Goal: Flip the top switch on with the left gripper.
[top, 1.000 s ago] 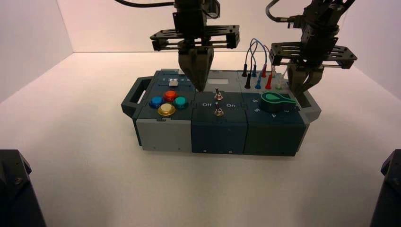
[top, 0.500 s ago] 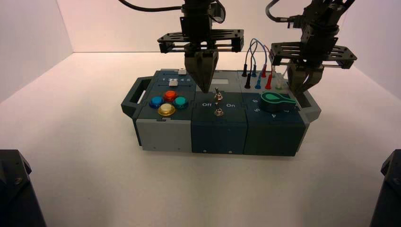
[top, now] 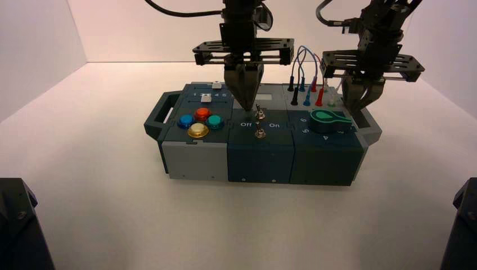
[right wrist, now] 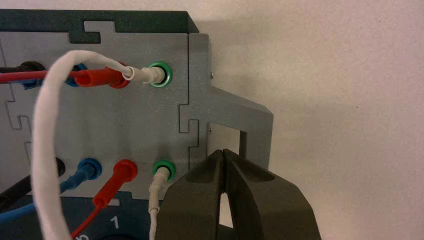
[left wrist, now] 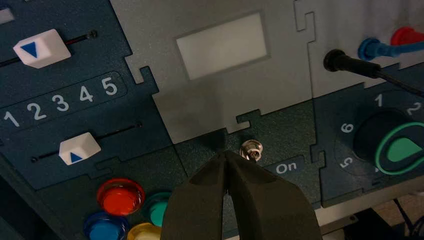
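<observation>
While the left gripper point(top: 247, 110) is hovering with its fingertips pressed together just beside the top switch point(left wrist: 251, 150), that silver toggle is standing between the light grey window point(left wrist: 223, 46) and its twin toggle point(top: 260, 133). The right gripper point(right wrist: 223, 151), also closed, is waiting over the box's right-side handle point(right wrist: 240, 122).

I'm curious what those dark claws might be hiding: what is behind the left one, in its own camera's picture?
Around the left gripper, the top switch and part of the green button show. Whatever lies directly behind its fingers is covered.
</observation>
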Tool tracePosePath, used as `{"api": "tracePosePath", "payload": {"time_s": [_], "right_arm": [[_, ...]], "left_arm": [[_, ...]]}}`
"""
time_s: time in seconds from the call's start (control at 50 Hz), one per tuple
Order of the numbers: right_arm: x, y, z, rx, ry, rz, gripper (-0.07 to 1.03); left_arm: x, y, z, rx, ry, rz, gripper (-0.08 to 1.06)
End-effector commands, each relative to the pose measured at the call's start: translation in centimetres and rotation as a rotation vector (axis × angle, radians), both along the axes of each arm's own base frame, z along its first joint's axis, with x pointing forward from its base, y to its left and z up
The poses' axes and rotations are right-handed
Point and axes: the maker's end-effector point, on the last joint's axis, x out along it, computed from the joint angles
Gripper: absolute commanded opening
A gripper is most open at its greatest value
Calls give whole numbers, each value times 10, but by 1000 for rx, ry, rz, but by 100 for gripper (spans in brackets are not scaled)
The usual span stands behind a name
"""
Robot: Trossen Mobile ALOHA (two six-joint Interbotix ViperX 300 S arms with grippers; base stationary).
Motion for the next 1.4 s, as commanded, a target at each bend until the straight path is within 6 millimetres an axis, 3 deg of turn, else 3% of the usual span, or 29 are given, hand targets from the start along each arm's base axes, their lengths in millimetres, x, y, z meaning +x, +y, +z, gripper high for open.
{"api": "tracePosePath", "payload": {"time_s": [0.02,0.94,1.4], "right_arm": [[-6,-1,-12,-10,29,11,-2],[-6,-1,-13,-11,32,11,-2],[-6,-1,-14,-12,34,11,-2]], "left_arm": [[4,-11,13,-31,-29,-12,-3],[-4,-29,21,-44,-31,-46,-3],[-18,-43,19,-38,-16,-66,-3]]}}
